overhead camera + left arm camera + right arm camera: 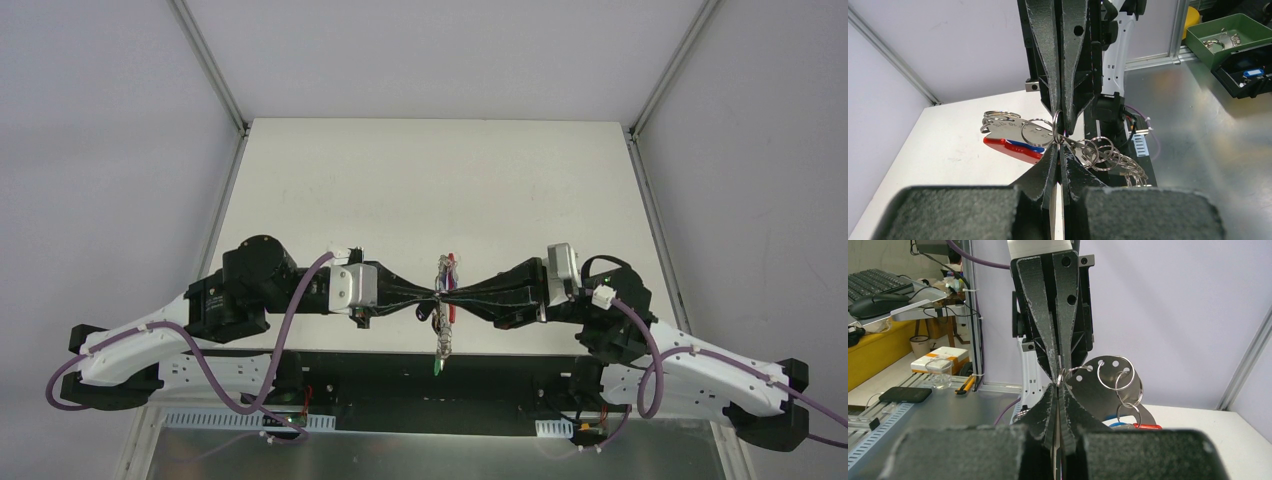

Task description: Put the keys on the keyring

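**Keyring [450, 280] pinched between both claws**

The keyring, its red section showing, sits where the two arms meet tip to tip, held up over the near part of the surface [400, 190]. I read the left claw [434, 298] as fully together, its tips clamped on a thin ring of the bunch. The right claw [456, 298] is also together, clamped on the keyring from the opposite side. The keys [441, 345] trail toward the arm bases, a green head outermost. From the right wrist I see a perforated metal disc [1103, 385] carrying several rings beside the tips. I cannot tell which key sits on which ring.
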`<action>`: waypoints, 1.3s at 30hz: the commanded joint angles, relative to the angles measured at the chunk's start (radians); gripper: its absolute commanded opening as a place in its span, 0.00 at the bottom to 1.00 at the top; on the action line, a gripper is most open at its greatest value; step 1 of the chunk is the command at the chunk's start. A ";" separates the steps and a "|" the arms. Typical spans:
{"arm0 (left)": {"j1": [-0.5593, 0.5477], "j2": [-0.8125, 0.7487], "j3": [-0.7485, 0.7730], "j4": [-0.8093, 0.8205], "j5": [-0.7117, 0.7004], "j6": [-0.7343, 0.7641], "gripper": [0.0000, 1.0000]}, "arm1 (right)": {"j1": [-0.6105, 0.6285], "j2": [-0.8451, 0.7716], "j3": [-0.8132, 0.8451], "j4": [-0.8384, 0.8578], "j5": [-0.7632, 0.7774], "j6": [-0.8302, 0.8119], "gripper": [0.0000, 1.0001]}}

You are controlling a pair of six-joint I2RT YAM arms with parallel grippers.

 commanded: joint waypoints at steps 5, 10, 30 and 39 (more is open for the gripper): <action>0.007 0.038 0.041 0.036 0.059 -0.025 0.00 | 0.019 0.063 -0.044 0.411 0.062 -0.050 0.00; 0.007 0.036 0.039 0.042 0.049 -0.026 0.00 | 0.042 0.131 -0.049 0.538 0.112 -0.065 0.00; 0.007 -0.047 -0.010 0.106 0.016 -0.042 0.23 | 0.161 0.191 -0.055 0.486 0.224 -0.279 0.00; 0.007 -0.037 0.000 0.110 0.014 -0.039 0.18 | 0.162 0.161 -0.072 0.445 0.228 -0.270 0.00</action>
